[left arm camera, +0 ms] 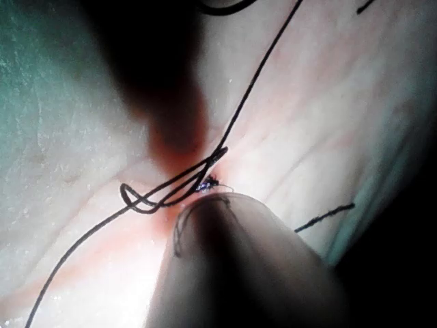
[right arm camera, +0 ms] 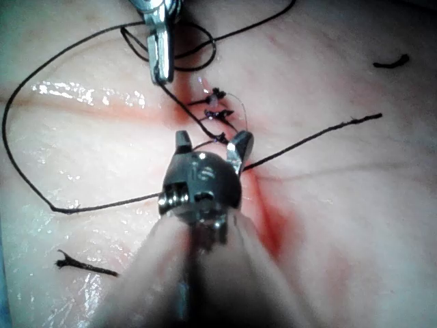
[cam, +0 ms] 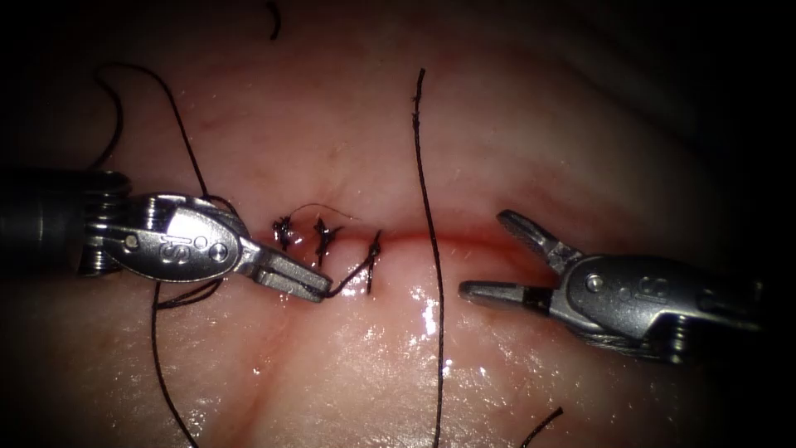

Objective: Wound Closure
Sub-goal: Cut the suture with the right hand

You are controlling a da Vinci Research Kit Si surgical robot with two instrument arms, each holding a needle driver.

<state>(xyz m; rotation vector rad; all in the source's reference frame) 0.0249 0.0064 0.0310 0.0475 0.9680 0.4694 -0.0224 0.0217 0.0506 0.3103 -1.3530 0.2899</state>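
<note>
Tissue [cam: 373, 348] spans the endoscope view, its cut [cam: 464, 238] running across it with three knots [cam: 323, 232] at the left part. Left tool [cam: 311, 286] has its fingers closed on the thread [cam: 352, 274] below the cut. Right tool [cam: 497, 257] hovers right of the long thread, fingers spread, holding nothing. Cannot tell where the needle is.

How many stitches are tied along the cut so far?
3, in a row along the cut left of its middle: stitch, stitch, stitch. More could lie hidden under the left tool.
</note>
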